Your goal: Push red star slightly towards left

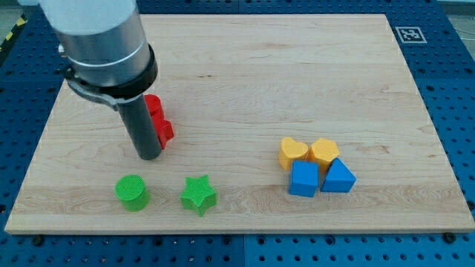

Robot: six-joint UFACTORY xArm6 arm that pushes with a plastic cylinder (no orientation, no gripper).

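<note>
My tip (149, 156) sits pressed against the red star (158, 121) at the counter's (245, 67) left; the rod hides half the star, so its pointing is unreadable.

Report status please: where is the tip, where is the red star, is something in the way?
My tip at red star, on its left side, partly hiding it. A red cylinder right behind the star.

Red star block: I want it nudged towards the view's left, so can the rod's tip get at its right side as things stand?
Probably not directly. My tip sits against the left side of the red star-shaped block, partly hiding it. The wooden board to the star's right looks bare, so going around seems possible.
</note>
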